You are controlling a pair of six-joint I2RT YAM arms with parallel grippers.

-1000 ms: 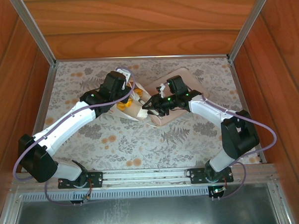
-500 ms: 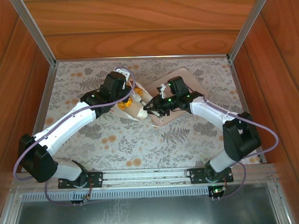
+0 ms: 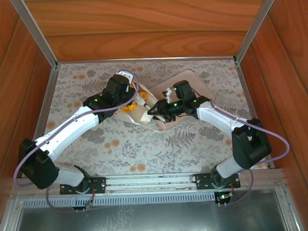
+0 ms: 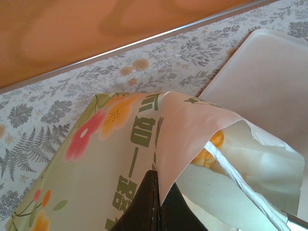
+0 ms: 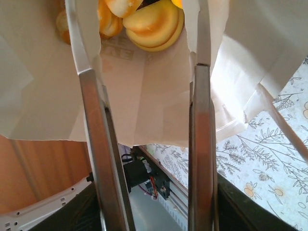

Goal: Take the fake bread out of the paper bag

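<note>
At the middle of the desk [image 3: 185,139], the paper bag [image 3: 141,114] lies on its side with its mouth turned toward the right arm, just beside the beige tray [image 3: 194,74]. The left gripper [image 4: 158,193] is pinched shut on the upper lip of the bag and holds that flap raised. In the left wrist view the printed paper folds over its dark fingers [image 4: 144,207], and a white cord handle [image 4: 240,187] trails across the opening.

The fake bread [image 3: 127,108] is inside the bag, a cluster of orange and yellow pieces at the back. A sliver of one [image 4: 212,143] peeks under the lifted flap.

Over the last second the right arm has shifted: its elbow has swung outward but the right gripper [image 3: 153,110] has hardly moved. The bag's near corner now sticks out whiter and lower on the desk than before. The left arm has barely moved.

In the right wrist view the right gripper [image 5: 137,33] has its fingers [image 5: 89,96] standing apart, with white paper behind them. A round yellow roll [image 5: 156,19] sits just ahead, between the tips. It does not look clamped, and nothing has come out yet.

My reading is that the reach is lined up but the grasp is not made. The fingers likely need to go slightly further in and close on that roll before drawing back toward the tray.
</note>
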